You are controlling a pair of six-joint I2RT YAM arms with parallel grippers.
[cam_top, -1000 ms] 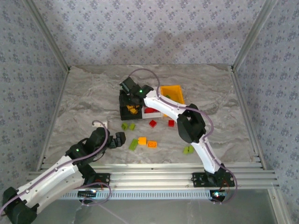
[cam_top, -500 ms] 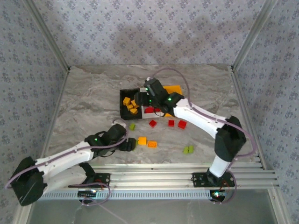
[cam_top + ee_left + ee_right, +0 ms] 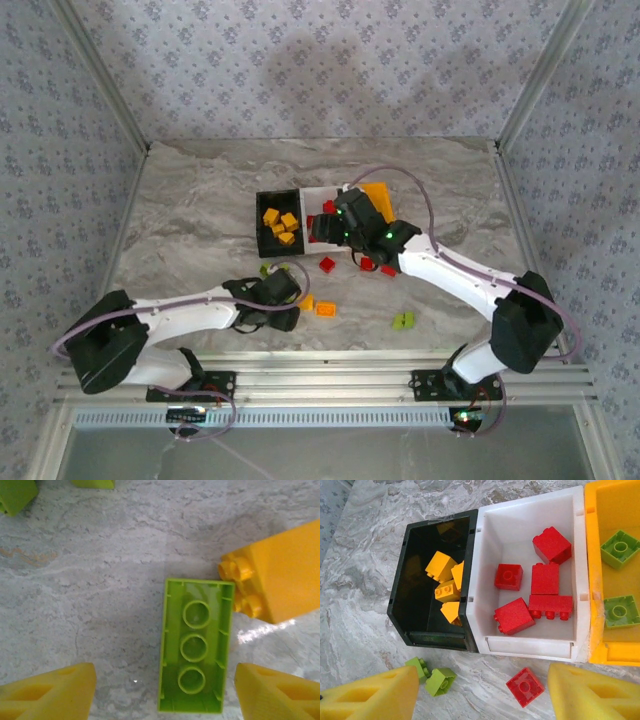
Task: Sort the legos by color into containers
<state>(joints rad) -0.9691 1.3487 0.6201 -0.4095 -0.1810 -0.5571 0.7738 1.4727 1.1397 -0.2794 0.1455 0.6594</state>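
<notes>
My left gripper hovers low over the table, open, its yellow fingers either side of an upside-down lime green lego with a gap on both sides. An orange lego lies just beyond it. My right gripper is open above the bins' front edge, holding nothing. The black container holds yellow-orange legos, the white container holds red legos, and the orange-yellow container holds green legos. A red lego lies on the table under the right gripper.
Two green legos lie in front of the black bin. More loose bricks dot the marble table: red ones, an orange one and a green one. Metal rails run along the near edge.
My left arm has moved right and back over the green lego while its jaws narrowed. My right arm has swung from above the black bin to the right, over the white bin's front.
</notes>
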